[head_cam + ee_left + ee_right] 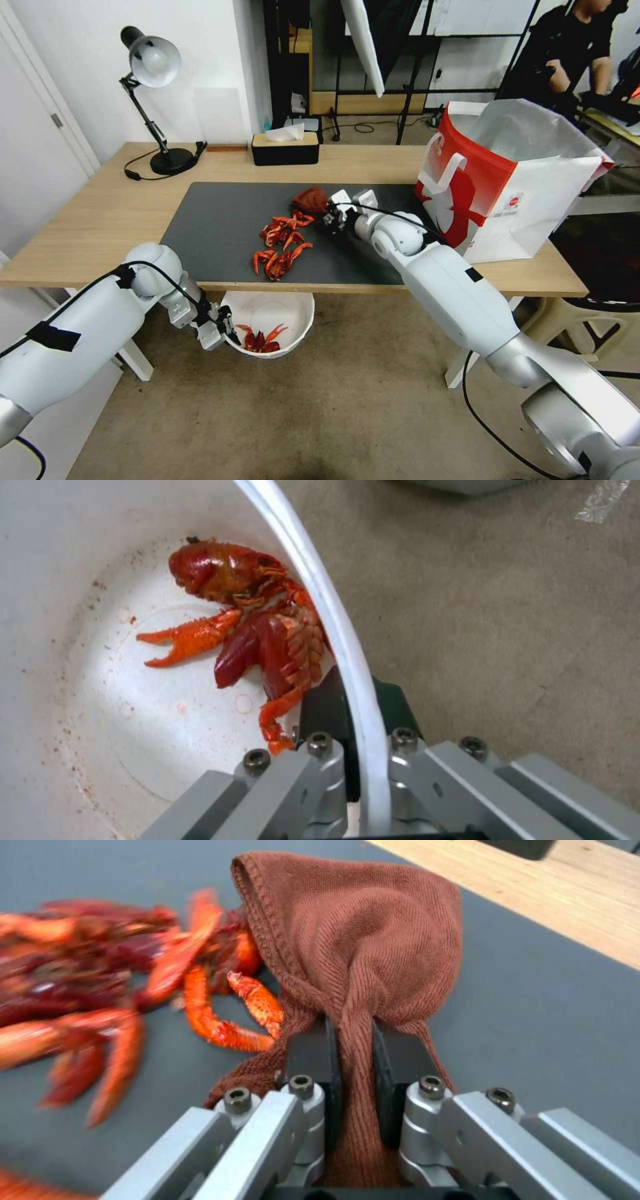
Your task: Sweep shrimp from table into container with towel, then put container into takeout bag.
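Below bench (93,220) edge: left tool (225,327) clamped on container (293,313) rim, some shrimp (260,630) inside. On grey mat (220,227): right tool (351,1050) clenched on towel (360,935), touching shrimp heap (280,243). Takeout bag (513,180) upright at bench's right end.

A heap of red-orange shrimp (280,245) lies on the dark grey mat of the bench (93,220), near its front edge. The rust-brown towel (311,199), bunched and pinched upright, touches the heap's far side. The white round container (293,317) hangs below the bench's front edge, held by its rim, with a few shrimp in its bottom. The red-and-white takeout bag (507,180) stands open at the bench's right end.
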Controlling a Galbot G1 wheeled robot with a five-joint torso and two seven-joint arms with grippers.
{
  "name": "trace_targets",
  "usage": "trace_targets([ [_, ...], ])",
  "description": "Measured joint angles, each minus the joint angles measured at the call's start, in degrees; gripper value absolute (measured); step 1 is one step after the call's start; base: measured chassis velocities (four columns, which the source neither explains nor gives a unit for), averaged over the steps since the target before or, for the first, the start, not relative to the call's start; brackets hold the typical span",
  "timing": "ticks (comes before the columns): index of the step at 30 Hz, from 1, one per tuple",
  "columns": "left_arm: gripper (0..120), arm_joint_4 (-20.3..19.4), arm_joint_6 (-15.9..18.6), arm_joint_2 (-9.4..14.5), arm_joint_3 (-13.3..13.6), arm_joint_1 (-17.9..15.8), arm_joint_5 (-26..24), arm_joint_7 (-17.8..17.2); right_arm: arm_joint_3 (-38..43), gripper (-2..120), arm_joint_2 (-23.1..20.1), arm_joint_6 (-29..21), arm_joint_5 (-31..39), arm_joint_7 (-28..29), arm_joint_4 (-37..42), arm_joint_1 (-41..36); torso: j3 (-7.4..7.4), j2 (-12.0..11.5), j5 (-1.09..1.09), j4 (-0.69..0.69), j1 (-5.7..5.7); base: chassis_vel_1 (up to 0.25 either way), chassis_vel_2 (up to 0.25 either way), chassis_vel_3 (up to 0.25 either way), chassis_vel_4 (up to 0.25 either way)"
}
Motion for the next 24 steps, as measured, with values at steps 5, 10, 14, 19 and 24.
trace_targets([
  [5,0,0.3,-0.1,0.0,-0.1,-0.6,0.1,-0.2,-1.2,9,-2.4,0.0,1.5,-0.5,3.9,-1.6,0.0,0.0,0.01,0.0,0.0,0.0,0.0,0.0,0.0],
  [10,0,0.4,-0.1,0.0,-0.1,-0.9,0.1,-0.3,-1.7,9,-3.8,0.0,2.5,-1.1,7.0,-3.1,0.0,0.0,0.01,0.0,0.0,0.0,0.0,0.0,0.0],
  [14,0,0.6,-0.1,-0.1,-0.1,-1.2,0.1,-0.4,-2.2,9,-4.8,0.0,2.8,-1.2,9.3,-4.3,0.0,0.0,0.01,0.0,0.0,0.0,0.0,0.0,0.0],
  [19,0,0.8,-0.2,-0.2,0.0,-1.3,0.1,-0.5,-2.7,9,-5.7,0.1,2.9,-1.4,11.4,-5.5,0.0,0.0,0.0,0.0,0.0,0.0,0.0,0.0,0.0],
  [24,0,1.1,-0.4,-0.2,0.0,-1.5,0.1,-0.6,-2.8,9,-6.2,0.2,2.9,-1.7,12.3,-6.2,0.0,0.0,0.01,0.0,0.0,0.0,0.0,0.0,0.0],
])
